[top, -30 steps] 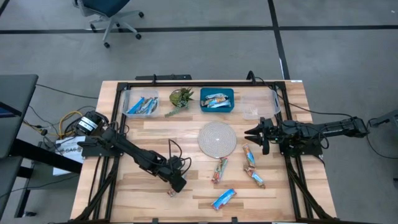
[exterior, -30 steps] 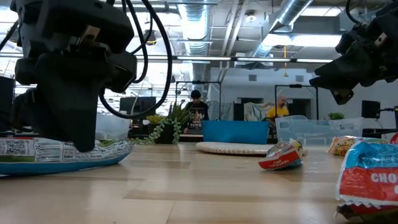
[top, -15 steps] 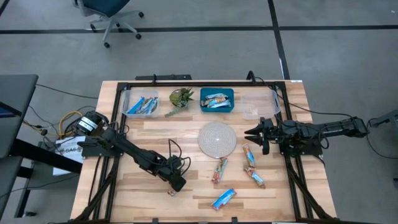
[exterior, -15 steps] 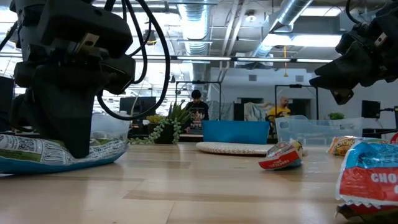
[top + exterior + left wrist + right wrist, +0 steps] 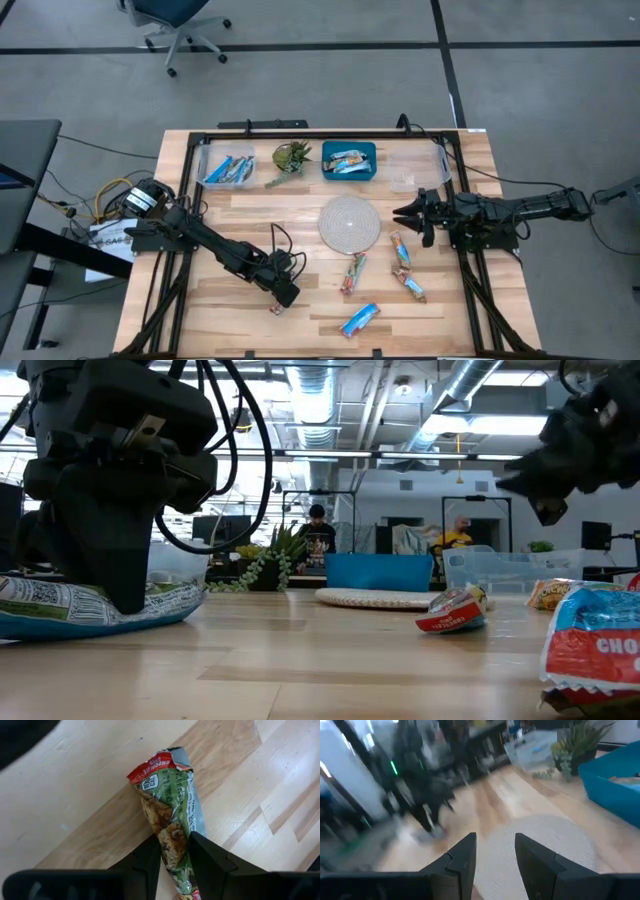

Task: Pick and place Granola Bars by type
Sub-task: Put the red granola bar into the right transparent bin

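Note:
A green-and-silver granola bar (image 5: 170,805) lies on the wood near the table's front left, and my left gripper (image 5: 175,857) is shut on it from above. The same bar (image 5: 60,610) and left gripper (image 5: 120,585) fill the left of the low view. Three orange-red bars (image 5: 353,272) (image 5: 400,250) (image 5: 410,287) and a blue bar (image 5: 360,320) lie loose right of centre. My right gripper (image 5: 402,213) hovers open by the right edge, pointing toward the round mat (image 5: 349,222), with nothing between its fingers (image 5: 462,855). My left gripper pinches the bar's two long sides (image 5: 176,842) between its two fingers, which come slanting down from above. The wrapper is squeezed narrow there and widens toward its red-edged end (image 5: 152,767). The bar's underside rests on the table (image 5: 90,628).
Along the far edge stand a clear bin (image 5: 227,168) with blue bars, a leafy plant (image 5: 290,158), a blue bin (image 5: 349,160) with bars and another clear bin (image 5: 415,168). Bare wood lies between the left gripper and the mat.
My left gripper has taken hold of the green-and-silver bar without shifting place. The bar, flat on the table a second ago, is now buckled, with its end at the low view's left edge tipped up.

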